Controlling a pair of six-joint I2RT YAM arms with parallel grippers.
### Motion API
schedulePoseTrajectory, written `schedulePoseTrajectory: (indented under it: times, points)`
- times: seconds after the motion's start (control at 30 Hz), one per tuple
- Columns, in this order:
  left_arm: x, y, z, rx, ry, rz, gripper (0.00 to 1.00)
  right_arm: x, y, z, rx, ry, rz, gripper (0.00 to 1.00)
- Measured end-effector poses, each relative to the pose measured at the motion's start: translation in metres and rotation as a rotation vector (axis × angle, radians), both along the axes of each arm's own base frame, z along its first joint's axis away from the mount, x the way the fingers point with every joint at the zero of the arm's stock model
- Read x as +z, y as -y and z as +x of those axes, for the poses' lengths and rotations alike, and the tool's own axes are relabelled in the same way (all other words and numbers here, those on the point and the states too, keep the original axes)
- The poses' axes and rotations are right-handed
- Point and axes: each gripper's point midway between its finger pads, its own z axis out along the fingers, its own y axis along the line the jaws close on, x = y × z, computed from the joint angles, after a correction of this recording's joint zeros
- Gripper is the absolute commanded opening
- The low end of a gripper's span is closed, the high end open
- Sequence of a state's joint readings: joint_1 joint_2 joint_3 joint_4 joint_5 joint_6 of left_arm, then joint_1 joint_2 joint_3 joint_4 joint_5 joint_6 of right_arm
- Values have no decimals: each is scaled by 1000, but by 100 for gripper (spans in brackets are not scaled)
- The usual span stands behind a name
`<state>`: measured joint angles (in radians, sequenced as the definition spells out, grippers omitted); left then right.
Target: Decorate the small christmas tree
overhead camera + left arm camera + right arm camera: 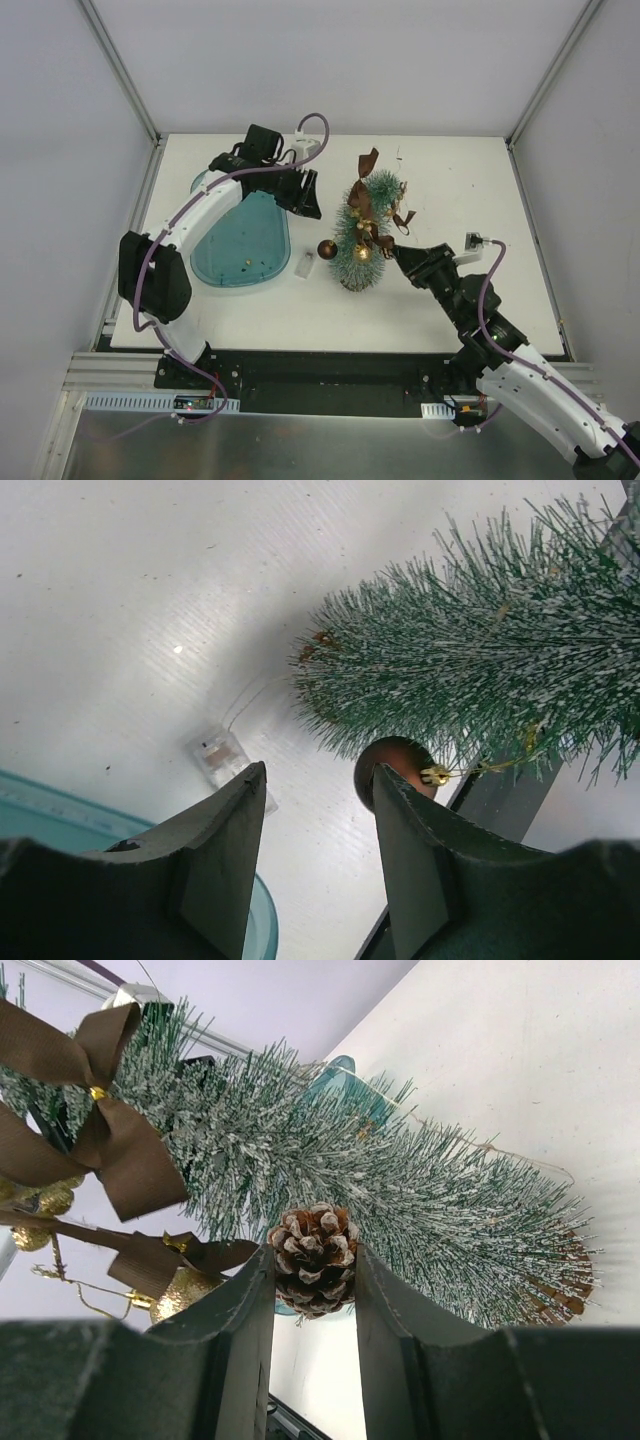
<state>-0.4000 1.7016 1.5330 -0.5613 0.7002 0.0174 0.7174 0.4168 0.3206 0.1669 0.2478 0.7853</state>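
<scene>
The small christmas tree (362, 240) stands mid-table and carries brown ribbon bows (95, 1130) and gold baubles (180, 1295). My right gripper (402, 256) is at the tree's right side, shut on a frosted pine cone (313, 1255) pressed against the branches (420, 1190). The tree's cork base (565, 1280) shows at the right of that view. My left gripper (306, 196) hovers open and empty up-left of the tree. In the left wrist view its fingers (230, 820) frame bare table, with a brown bauble (395, 760) hanging by the tree's edge (480, 660).
A teal plastic tray (240, 240) lies left of the tree, with a small item inside. A small clear plastic box (305, 266) with a thin wire lies between the tray and the tree. The brown bauble (327, 248) sits at the tree's left. Enclosure walls surround the table.
</scene>
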Motion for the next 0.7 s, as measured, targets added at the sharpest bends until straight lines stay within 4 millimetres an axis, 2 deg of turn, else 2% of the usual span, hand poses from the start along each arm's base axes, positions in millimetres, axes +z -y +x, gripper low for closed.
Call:
schedulePoseTrajectory:
  times: [0.23,0.4,0.5,0.7]
  points:
    - [-7,25,-17,-67,-19,5,46,-7,-8,3,23,-16,-15,8]
    - [-11,33,-22,-79,-37,5,46,-6,-10,1,36,-5,-17,9]
    - [-11,35,-22,-80,-36,3,46,-3,-10,-1,42,6,-14,13]
    - [-11,35,-20,-76,-29,3,46,-7,-7,-5,43,7,-17,29]
